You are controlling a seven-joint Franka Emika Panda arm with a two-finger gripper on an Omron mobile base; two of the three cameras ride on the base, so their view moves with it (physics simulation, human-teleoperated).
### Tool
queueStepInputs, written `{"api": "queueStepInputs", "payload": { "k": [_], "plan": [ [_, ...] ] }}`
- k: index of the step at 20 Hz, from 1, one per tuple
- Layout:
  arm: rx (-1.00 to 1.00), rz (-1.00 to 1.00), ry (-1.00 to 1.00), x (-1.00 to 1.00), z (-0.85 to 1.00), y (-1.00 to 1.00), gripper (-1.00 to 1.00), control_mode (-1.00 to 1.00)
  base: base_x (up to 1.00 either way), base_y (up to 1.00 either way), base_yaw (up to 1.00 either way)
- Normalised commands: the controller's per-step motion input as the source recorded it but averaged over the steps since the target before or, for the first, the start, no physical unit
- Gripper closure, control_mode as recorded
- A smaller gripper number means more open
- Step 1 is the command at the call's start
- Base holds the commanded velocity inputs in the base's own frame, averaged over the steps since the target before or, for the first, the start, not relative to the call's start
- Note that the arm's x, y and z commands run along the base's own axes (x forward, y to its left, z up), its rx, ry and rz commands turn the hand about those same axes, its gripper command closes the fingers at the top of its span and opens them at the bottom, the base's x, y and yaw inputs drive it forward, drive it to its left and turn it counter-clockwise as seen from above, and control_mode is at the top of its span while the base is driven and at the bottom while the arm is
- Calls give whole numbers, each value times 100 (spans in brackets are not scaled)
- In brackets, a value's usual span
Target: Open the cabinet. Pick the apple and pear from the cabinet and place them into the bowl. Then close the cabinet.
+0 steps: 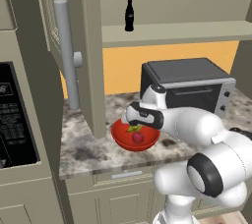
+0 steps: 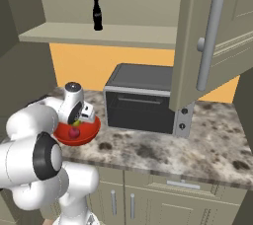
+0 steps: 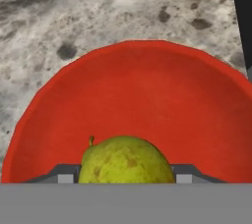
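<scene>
My hand (image 3: 123,176) grips the yellow-green pear (image 3: 125,160), bottom centre, over the glossy red bowl (image 3: 147,90); fingertips mostly cut off. Dark-red apple (image 1: 138,137) in the bowl.

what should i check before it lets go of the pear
1. Pear sits between the fingers of the gripper: ok.
2. Gripper over the bowl, not over the counter: ok.
3. Apple already in the bowl: ok.
4. How high the pear hangs above the bowl floor: cannot tell.
5. Pear clear of the apple below: cannot tell.
6. Cabinet doors open, closing not yet done: ok for now.
</scene>
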Motion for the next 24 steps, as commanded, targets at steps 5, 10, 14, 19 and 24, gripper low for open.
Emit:
{"api": "queueStepInputs", "payload": {
  "k": [5, 10, 14, 19, 24],
  "plan": [
    [0, 0, 0, 0, 0, 0, -100, -100, 0, 0, 0],
    [0, 0, 0, 0, 0, 0, -100, -100, 0, 0, 0],
    [0, 0, 0, -10, 6, 0, -100, -100, 0, 0, 0],
    [-1, 0, -4, -33, 32, -1, -100, -100, 0, 0, 0],
    [-3, 0, -6, -51, 44, -5, -100, -100, 0, 0, 0]
  ]
}}
